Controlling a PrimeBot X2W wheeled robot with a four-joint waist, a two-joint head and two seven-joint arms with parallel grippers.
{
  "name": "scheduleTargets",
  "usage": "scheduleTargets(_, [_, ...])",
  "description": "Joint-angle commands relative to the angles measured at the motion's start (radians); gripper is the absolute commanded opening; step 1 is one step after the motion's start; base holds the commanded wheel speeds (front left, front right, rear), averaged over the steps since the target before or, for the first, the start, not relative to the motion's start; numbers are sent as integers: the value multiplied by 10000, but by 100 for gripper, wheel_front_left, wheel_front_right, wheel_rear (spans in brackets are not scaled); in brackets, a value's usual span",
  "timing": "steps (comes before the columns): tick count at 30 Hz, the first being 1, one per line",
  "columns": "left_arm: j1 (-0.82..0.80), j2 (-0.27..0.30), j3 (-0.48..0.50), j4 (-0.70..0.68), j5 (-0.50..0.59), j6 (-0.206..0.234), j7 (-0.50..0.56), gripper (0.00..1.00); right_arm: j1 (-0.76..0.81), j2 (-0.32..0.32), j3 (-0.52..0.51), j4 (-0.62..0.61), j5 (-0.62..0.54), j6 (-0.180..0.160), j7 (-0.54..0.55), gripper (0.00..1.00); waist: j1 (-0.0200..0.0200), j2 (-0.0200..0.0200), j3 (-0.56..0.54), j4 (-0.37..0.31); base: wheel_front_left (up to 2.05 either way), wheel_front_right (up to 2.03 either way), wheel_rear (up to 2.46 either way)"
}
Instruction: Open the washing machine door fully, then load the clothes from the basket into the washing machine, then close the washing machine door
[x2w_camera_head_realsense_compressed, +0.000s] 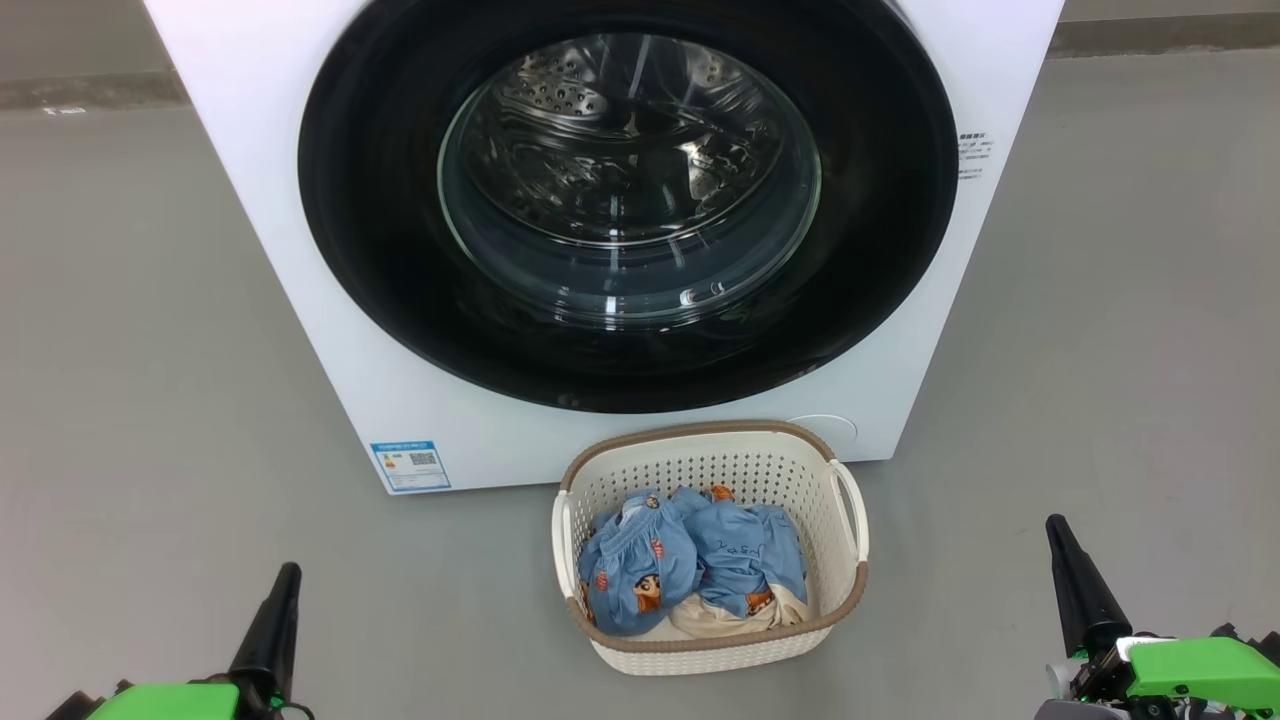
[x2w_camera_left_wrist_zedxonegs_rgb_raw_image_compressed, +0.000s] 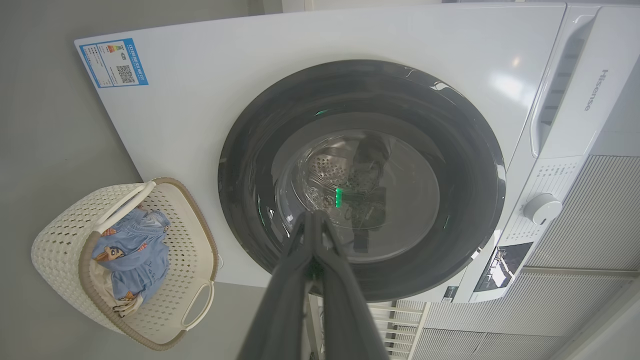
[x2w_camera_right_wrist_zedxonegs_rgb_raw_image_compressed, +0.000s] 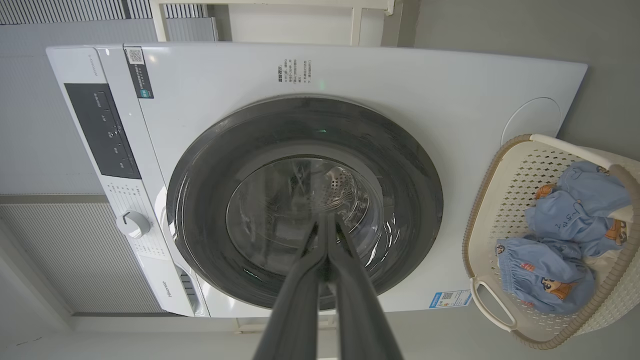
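1. Washing machine (x2w_camera_head_realsense_compressed: 300, 330) stands on the grey floor (x2w_camera_head_realsense_compressed: 120, 350) with its white front facing the robot. Both wrist views add its top strip, where the control panel (x2w_camera_right_wrist_zedxonegs_rgb_raw_image_compressed: 102, 130) sits.
2. Washing machine door (x2w_camera_head_realsense_compressed: 380, 250) lies shut, flush with the front. The steel drum shows through the glass.
3. Basket (x2w_camera_head_realsense_compressed: 700, 655) sits on the floor just in front of the machine, below the door and well apart from both grippers.
4. Clothes (x2w_camera_head_realsense_compressed: 690, 565) lie bunched inside the basket, blue printed pieces on top of a cream one.
5. Left gripper (x2w_camera_head_realsense_compressed: 285, 585) rises at the head view's lower left, clenched on nothing. Its own wrist view (x2w_camera_left_wrist_zedxonegs_rgb_raw_image_compressed: 315, 220) shows the tips meeting, aimed at the door.
6. Right gripper (x2w_camera_head_realsense_compressed: 1065, 560) rises at the lower right, likewise clenched and empty. Its wrist view (x2w_camera_right_wrist_zedxonegs_rgb_raw_image_compressed: 327, 222) shows the fingers pressed together.
7. Blue label (x2w_camera_head_realsense_compressed: 410, 466) marks the machine's lower front corner, and the wrist views add a white dial (x2w_camera_left_wrist_zedxonegs_rgb_raw_image_compressed: 542, 208).
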Motion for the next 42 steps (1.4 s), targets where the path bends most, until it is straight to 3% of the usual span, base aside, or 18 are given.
scheduleTargets(1, [-417, 130, 357, -251, 152, -31, 59, 0, -447, -43, 218, -278, -50, -9, 81, 0, 0, -1, 0, 0, 0, 0, 0])
scheduleTargets(35, [-417, 125, 364, -251, 157, -31, 64, 0, -447, -41, 216, -278, -52, -9, 83, 0, 0, -1, 0, 0, 0, 0, 0])
scheduleTargets(36, [2, -4, 2, 9, 12, 0, -1, 100, 1, 4, -2, 9, 0, 0, 0, 100, 0, -1, 0, 0, 0, 0, 0])
scheduleTargets(42, [153, -69, -47, 135, 52, 1, -105, 100, 115, 45, 71, 211, -45, 2, -107, 100, 6, -1, 8, 8, 0, 0, 0])
